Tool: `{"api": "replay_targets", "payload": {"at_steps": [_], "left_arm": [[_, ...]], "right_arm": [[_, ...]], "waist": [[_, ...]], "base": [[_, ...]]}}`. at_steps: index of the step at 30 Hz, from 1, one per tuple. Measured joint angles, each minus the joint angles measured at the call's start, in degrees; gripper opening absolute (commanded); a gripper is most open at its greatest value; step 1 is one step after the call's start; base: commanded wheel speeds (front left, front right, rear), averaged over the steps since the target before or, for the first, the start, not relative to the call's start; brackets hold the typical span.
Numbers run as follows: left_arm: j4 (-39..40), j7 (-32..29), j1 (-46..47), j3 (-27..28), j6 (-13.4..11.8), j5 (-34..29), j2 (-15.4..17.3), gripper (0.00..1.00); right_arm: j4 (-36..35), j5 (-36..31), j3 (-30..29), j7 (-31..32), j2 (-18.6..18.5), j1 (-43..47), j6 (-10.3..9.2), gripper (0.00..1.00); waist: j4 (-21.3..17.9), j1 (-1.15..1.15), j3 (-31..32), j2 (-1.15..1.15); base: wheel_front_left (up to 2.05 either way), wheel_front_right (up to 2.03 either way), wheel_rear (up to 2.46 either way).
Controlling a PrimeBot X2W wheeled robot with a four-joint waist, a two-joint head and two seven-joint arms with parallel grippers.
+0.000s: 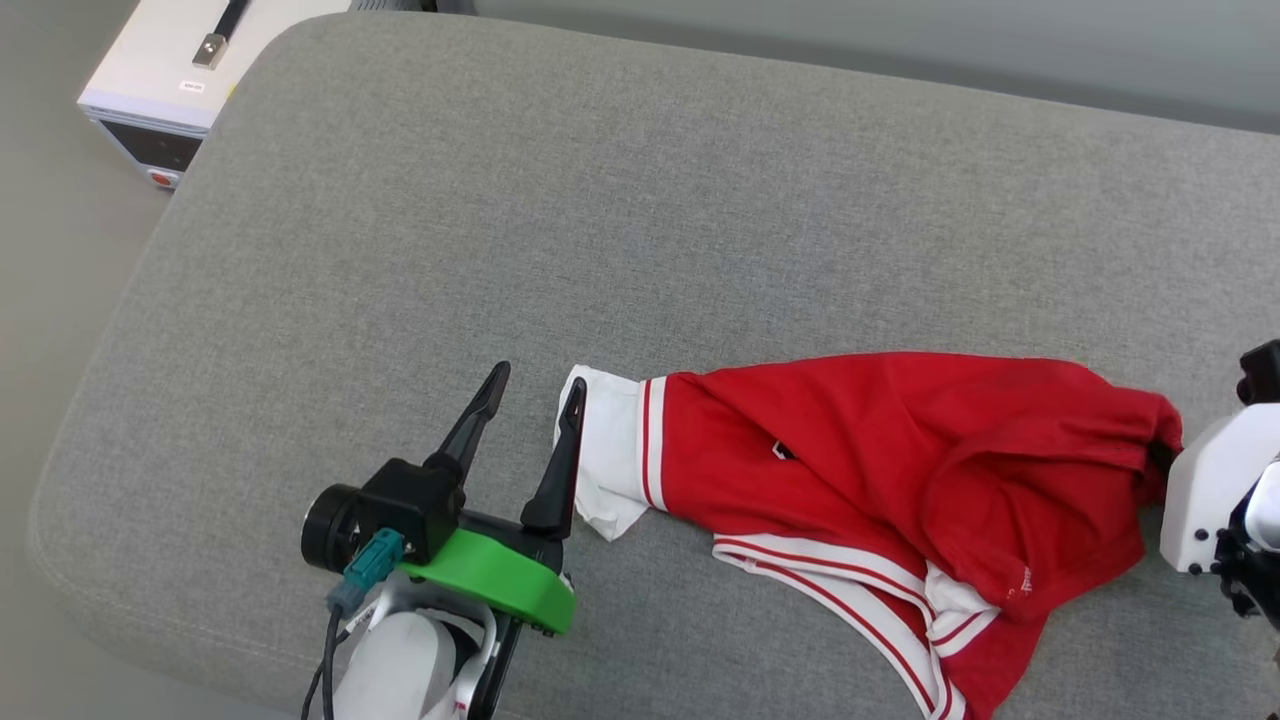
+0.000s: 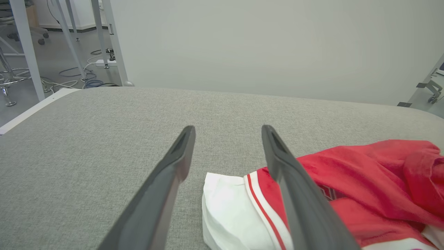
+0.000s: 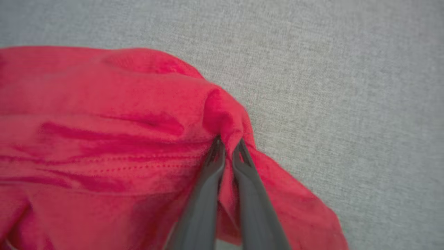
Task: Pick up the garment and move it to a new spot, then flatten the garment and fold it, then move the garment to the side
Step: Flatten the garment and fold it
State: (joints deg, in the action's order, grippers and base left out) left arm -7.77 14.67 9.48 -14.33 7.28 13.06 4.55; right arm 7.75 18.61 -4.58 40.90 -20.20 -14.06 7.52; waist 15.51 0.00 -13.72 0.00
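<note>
- Crumpled across the near right of the grey worktop (image 1: 600, 200): garment (image 1: 900, 450), white sleeve pointing left.
- Left gripper (image 1: 538, 378): spread wide, empty, just beside that sleeve.
- Right gripper (image 3: 229, 141): pinched on a red fold at the garment's right end.

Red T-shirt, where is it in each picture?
Head view: red T-shirt lies lower right, white sleeve beside the left gripper.
Left wrist view: red T-shirt at lower right.
Right wrist view: red T-shirt covers the left side, pinched by the right gripper.
Shared landmark: the grey cushion underneath.
</note>
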Motion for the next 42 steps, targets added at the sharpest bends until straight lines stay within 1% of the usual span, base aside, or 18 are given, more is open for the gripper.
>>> {"api": "replay_targets", "payload": {"at_steps": [4,11,14,17,21,24,26,31,34,35,36,37,40,42], "left_arm": [[-0.59,0.00,-0.02,0.03,0.02,-0.33,-0.29,1.00],[-0.79,0.00,-0.05,-0.97,0.02,-0.31,-0.42,1.00],[-0.68,0.00,-0.04,-1.78,0.02,-0.10,-0.45,1.00],[-0.69,0.00,-0.02,-2.30,0.02,0.12,-0.46,1.00],[-0.71,0.00,0.35,-2.93,0.02,0.35,-0.51,1.00],[-0.70,0.00,1.29,-3.55,0.03,0.51,-0.60,1.00],[-0.75,0.00,1.80,-4.08,0.03,0.66,-0.67,1.00],[-0.82,0.00,2.71,-5.05,0.03,1.19,-0.96,1.00],[-0.87,0.00,3.00,-5.48,0.03,1.66,-1.04,1.00],[-0.91,0.00,3.11,-5.60,0.03,1.67,-1.08,1.00],[-0.98,0.00,3.30,-5.70,0.03,1.67,-1.11,1.00],[-1.04,0.00,3.58,-5.79,0.03,1.67,-1.13,1.00],[-1.27,0.00,4.08,-5.88,0.03,2.11,-1.26,1.00],[-1.37,0.00,4.22,-5.64,0.03,2.14,-1.26,1.00]], "right_arm": [[-4.72,2.03,0.44,-1.86,-0.89,-0.12,0.00,0.00],[-15.81,4.39,-1.27,-0.34,-3.55,-0.59,0.01,0.00],[-17.91,4.69,-1.79,1.60,-3.49,-3.65,0.00,0.00],[-17.50,3.14,-1.43,3.96,-3.50,-8.56,0.01,0.00],[-12.16,0.49,0.07,6.20,-2.88,-17.46,0.01,0.00],[-5.52,-2.00,2.04,6.59,-2.64,-24.06,0.01,0.00],[0.32,-4.13,3.33,6.25,-2.42,-28.22,0.00,0.00],[13.89,-9.21,6.35,2.93,-2.37,-34.59,0.01,0.00],[20.75,-11.48,7.80,-1.12,-2.14,-37.02,0.01,0.00],[23.12,-12.32,8.09,-3.00,-2.02,-37.94,0.01,0.11],[25.40,-13.00,7.61,-4.82,-1.76,-38.90,0.01,0.67],[27.83,-13.92,6.46,-6.65,-1.40,-39.74,0.01,1.00],[33.43,-16.02,5.43,-10.51,-1.13,-41.29,0.01,1.00],[35.83,-16.37,5.49,-13.06,-0.54,-42.00,0.01,1.00]], "waist": [[-0.50,0.00,1.15,0.00],[-0.76,0.00,3.29,0.00],[-0.12,0.00,3.24,0.00],[0.68,0.00,2.47,0.00],[2.08,0.00,0.86,0.00],[3.39,0.00,-0.38,0.00],[4.40,0.00,-1.30,0.00],[6.89,0.00,-3.21,0.00],[8.08,0.00,-4.44,0.00],[8.41,0.00,-4.88,0.00],[8.74,0.00,-5.29,0.00],[9.07,0.01,-5.65,0.00],[9.91,0.00,-6.23,0.00],[10.13,0.01,-6.26,0.00]], "base": [[0.00,0.00,0.00],[0.00,0.00,0.00],[0.00,0.00,0.00],[0.00,0.00,0.00],[0.00,0.00,0.00],[0.00,0.00,0.00],[0.00,0.00,0.00],[0.00,0.00,0.00],[0.00,0.00,0.00],[0.00,0.00,0.00],[0.00,0.00,0.00],[0.00,0.00,0.00],[0.00,0.00,0.00],[0.00,0.00,0.00]]}}
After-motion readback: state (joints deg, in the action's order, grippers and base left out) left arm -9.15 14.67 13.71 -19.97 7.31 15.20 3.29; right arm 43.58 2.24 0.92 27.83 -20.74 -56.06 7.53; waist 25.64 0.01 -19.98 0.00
